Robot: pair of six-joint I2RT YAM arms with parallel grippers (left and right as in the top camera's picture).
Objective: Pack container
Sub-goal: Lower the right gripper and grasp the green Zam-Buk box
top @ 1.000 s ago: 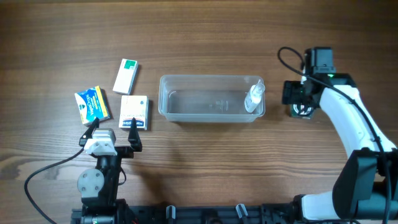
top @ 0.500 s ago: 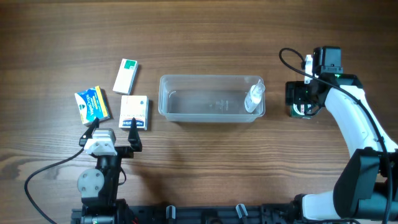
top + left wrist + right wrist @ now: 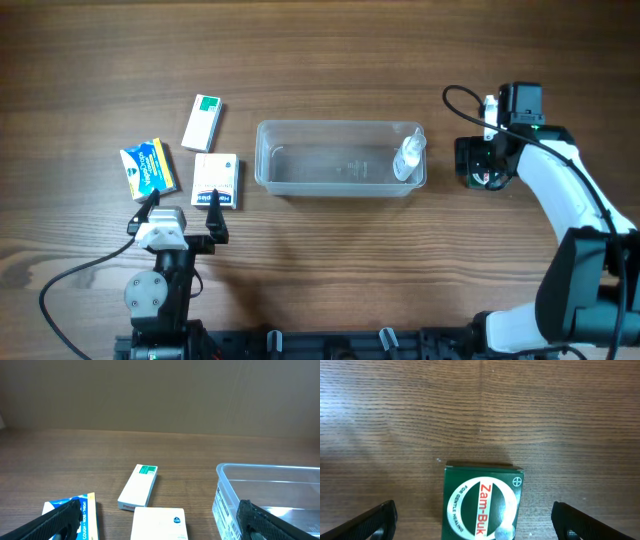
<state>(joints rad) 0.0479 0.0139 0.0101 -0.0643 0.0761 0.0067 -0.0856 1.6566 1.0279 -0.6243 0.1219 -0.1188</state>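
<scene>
At the centre of the overhead view sits the container (image 3: 335, 168), a clear rectangular tub on the wooden table (image 3: 320, 60), and so far it holds only one thing: a small clear bottle (image 3: 408, 157) leaning at its right end, with the rest of its floor bare. To the left of the tub, outside it, lie three small cartons: a white-and-green box (image 3: 202, 122) toward the upper left, a blue-and-yellow box (image 3: 148, 168) further left, and a white box (image 3: 216, 180) nearest the tub's left wall. The left gripper (image 3: 182, 202) hovers just below that white box, its fingers spread wide and holding nothing; in its wrist view the white box lies between and ahead of the two fingertips. At the right of the frame, just beyond the tub's right end, the right gripper (image 3: 487, 166) points down over a green Zam-Buk box (image 3: 482, 505), its fingers spread far apart on either side and well clear of the carton. Judging by this, the packing looks to be at an early stage: one item is in, four boxes are left on the table, and the green box seems the likeliest next pick.
</scene>
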